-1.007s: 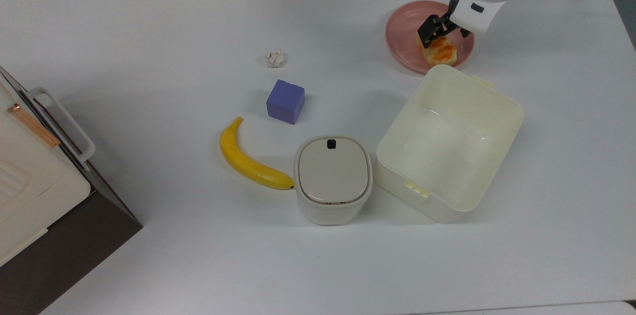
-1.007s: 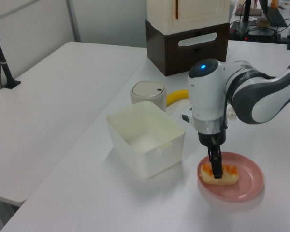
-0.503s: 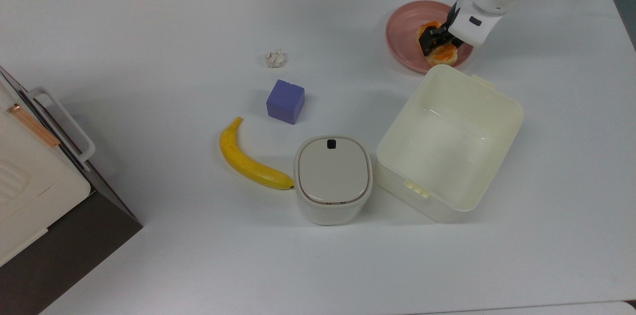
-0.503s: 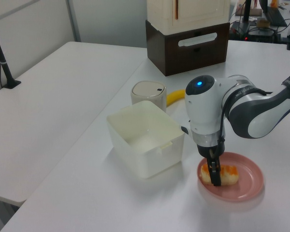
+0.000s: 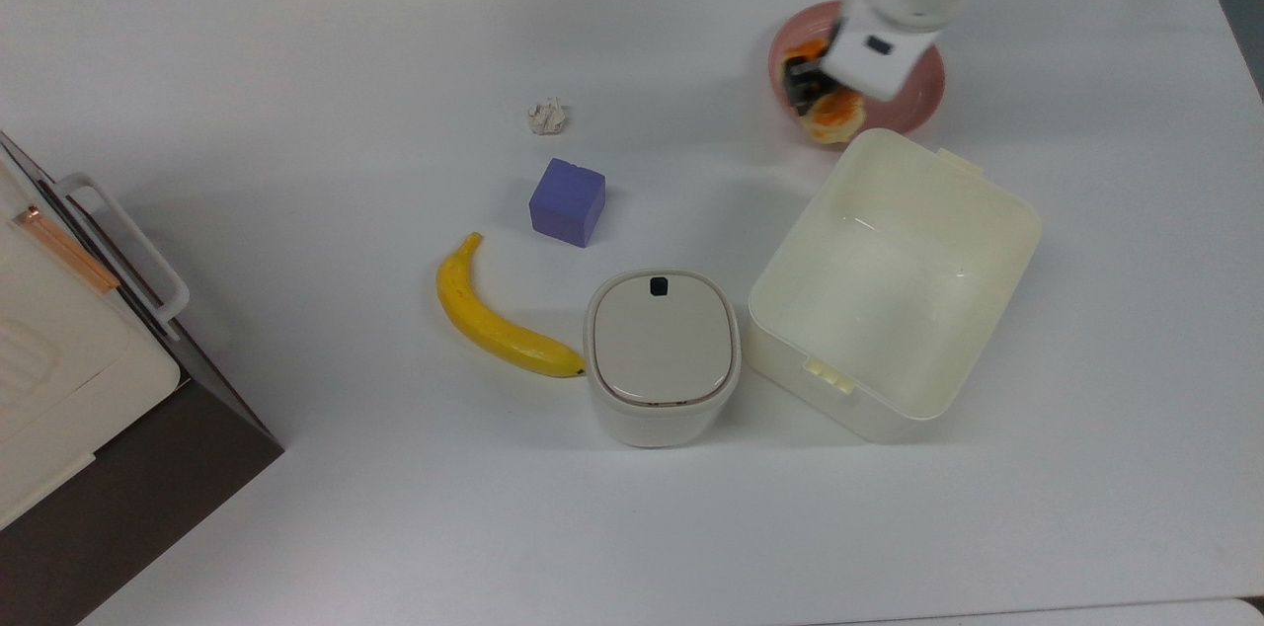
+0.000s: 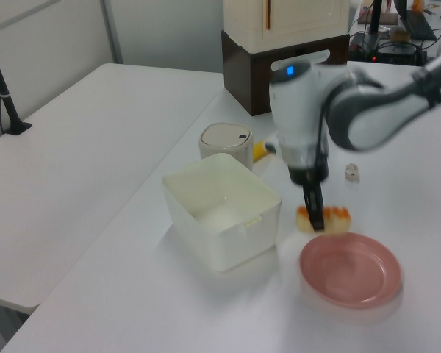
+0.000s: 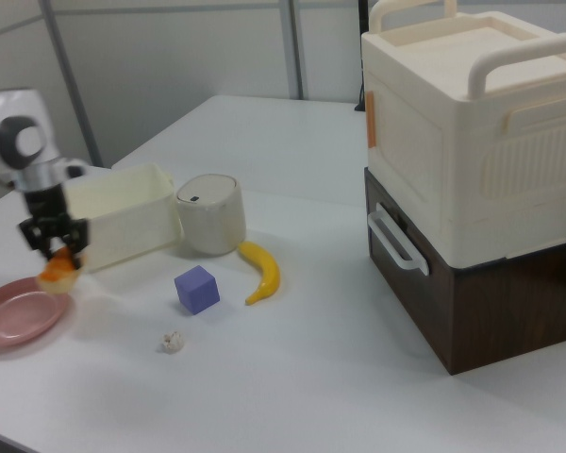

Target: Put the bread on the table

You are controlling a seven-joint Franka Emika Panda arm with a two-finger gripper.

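Observation:
The bread, a small tan roll with orange glaze, hangs in the air, and my gripper is shut on it. In the top view it overlaps the left rim of the pink plate. The left view shows the bread lifted off the plate, between the gripper fingers. In the right view the bread hangs under the gripper, just above the plate's far rim. The white table spreads out all around.
A cream tub stands open right below the plate in the top view. A lidded white bin, a banana, a purple cube and a paper wad sit mid-table. A cream and brown appliance fills the top view's left edge.
My gripper closed on the bread, lifted it off the plate and carried it toward the top view's left; the plate now lies bare.

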